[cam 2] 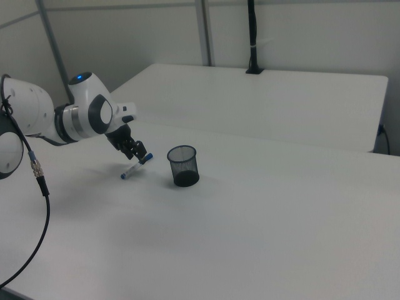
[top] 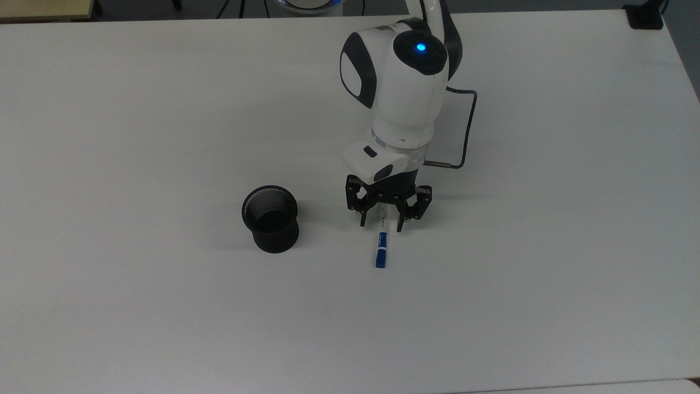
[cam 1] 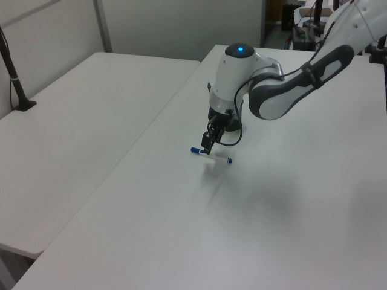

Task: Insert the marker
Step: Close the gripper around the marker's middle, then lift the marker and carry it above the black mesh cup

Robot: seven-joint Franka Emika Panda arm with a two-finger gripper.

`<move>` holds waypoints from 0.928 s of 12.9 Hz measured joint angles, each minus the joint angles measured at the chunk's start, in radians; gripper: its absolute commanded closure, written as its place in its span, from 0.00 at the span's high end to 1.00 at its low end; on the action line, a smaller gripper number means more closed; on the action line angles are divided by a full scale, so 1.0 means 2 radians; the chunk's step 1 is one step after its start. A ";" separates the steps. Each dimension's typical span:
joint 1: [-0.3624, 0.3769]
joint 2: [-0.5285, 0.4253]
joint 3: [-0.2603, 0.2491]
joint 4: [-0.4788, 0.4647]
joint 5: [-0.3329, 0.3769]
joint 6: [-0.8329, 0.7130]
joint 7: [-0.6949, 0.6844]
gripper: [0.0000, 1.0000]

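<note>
On white counter point(top: 164, 109), flat: slim white-barrelled marker with blue cap point(top: 381, 249) | beside black mesh cup point(top: 270, 219) | black two-finger gripper point(top: 382, 225) spread, straddling barrel | likely light, stiff, slick, apt to roll | best pinched mid-barrel

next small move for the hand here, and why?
Probably lower a little further, then close on the marker. The hand is open, its fingers straddling the white barrel, and the marker lies flat on the table, not yet gripped. The mesh cup stands upright and apart, to the top view's left, so grasping comes first.
</note>
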 measured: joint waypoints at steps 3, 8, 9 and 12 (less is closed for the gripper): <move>-0.001 0.013 -0.002 0.002 -0.036 0.012 0.024 0.46; 0.000 0.026 -0.002 0.011 -0.043 0.013 0.032 0.19; 0.000 0.026 -0.002 0.012 -0.043 0.013 0.032 0.16; 0.000 0.026 -0.002 0.014 -0.043 0.013 0.033 0.16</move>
